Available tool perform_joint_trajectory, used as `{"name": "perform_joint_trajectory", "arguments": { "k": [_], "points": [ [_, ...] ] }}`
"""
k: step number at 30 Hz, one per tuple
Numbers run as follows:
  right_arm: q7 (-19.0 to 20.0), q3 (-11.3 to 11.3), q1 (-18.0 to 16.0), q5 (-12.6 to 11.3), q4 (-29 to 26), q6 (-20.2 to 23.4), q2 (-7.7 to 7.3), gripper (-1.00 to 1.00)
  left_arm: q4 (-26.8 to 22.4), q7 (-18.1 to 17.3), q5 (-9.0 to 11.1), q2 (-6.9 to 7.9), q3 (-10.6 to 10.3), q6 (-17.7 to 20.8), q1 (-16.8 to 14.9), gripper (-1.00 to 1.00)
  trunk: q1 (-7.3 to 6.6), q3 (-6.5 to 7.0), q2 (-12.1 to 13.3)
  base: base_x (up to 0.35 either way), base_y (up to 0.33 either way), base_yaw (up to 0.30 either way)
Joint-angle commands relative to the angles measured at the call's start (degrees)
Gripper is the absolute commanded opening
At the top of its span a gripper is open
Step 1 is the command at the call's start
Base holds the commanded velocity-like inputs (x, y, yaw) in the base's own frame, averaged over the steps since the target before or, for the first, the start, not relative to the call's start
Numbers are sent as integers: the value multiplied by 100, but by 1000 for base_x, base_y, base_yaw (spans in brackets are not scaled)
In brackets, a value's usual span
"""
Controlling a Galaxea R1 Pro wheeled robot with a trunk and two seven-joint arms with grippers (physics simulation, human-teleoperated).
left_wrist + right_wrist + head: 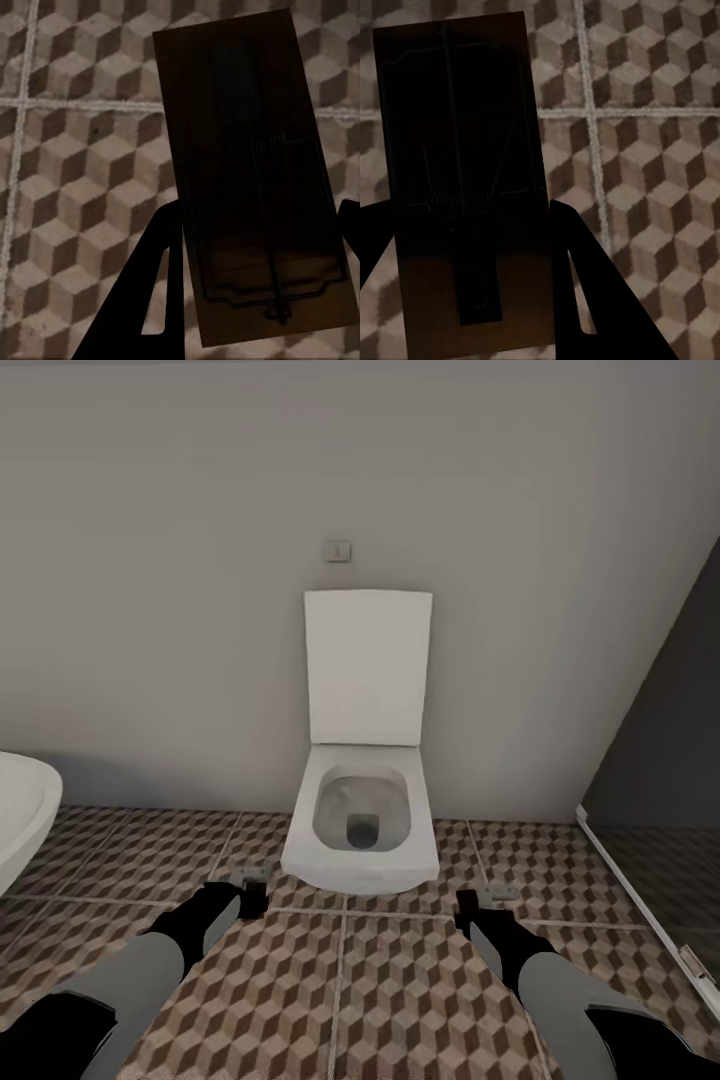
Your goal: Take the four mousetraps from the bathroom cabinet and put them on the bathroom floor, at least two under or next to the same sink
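Both sets of jaws are squeezing flat brown traps. To the left of the white toilet (362, 820), the left gripper (252, 881) is holding a mousetrap (251, 180) by its sides, up above the bathroom floor (340, 980) with its cube pattern. The trap's wire and spring are showing on top. A white sink edge (22, 815) is peeking in further left of the toilet. To the right of the toilet, the right gripper (497, 895) is holding another mousetrap (461, 176) the same way over the tiles. Further right, a glass shower wall (660, 760) is standing.
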Motion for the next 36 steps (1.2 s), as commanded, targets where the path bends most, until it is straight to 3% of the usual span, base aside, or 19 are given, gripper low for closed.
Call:
{"name": "perform_joint_trajectory", "arguments": {
  "k": [1, 29, 36],
  "points": [
    [-11, -44, -1, 41, -13, 24, 5, -100, -17, 57, 50, 6, -47, 32, -1, -100, 1, -28, -4, 0, 0, 0],
    [-20, -64, -1, -11, 47, 20, 31, -100, -5, 64, 45, -1, -52, -6, 1, -100, 73, -648, -41, 0, 0, 0],
    [-20, -67, -1, -8, 51, -2, 37, -100, 86, 65, 54, 1, -64, -667, 7, -100, 91, -803, -51, 0, 0, 0]
  ]
}}
